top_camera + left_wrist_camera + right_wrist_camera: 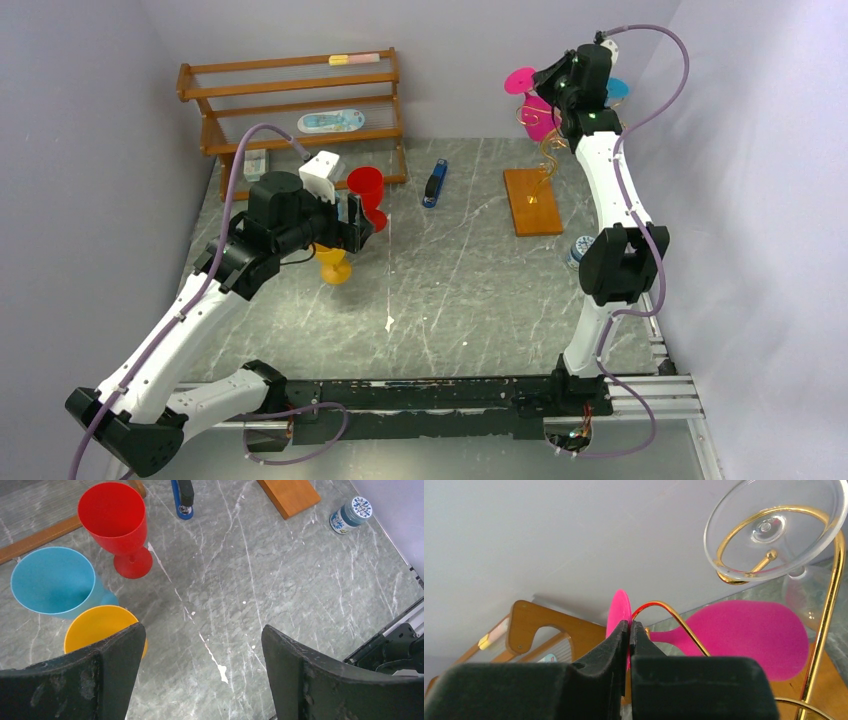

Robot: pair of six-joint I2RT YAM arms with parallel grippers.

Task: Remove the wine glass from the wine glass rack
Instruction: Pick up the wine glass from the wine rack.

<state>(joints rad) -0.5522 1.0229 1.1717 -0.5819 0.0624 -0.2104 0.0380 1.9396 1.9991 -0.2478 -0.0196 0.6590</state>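
The gold wire wine glass rack point(547, 160) stands on its orange-brown wooden base point(532, 201) at the back right. A pink wine glass point(538, 118) hangs bowl-down from one of its arms. My right gripper point(629, 626) is shut on the thin edge of that glass's round pink foot point(618, 611), beside the gold arm point(674, 614); the pink bowl point(749, 630) lies beyond. A clear wine glass point(774, 530) hangs from another curl. My left gripper point(201, 632) is open and empty above the table, beside a yellow glass point(95, 627).
Red point(114, 515), blue point(52, 580) and yellow glasses stand together at the left middle. A brown slatted shelf point(290, 100) is at the back left. A blue stapler point(434, 184) lies mid-table. A small bottle point(581, 247) stands near the right arm. A blue glass foot point(617, 90) shows on the rack.
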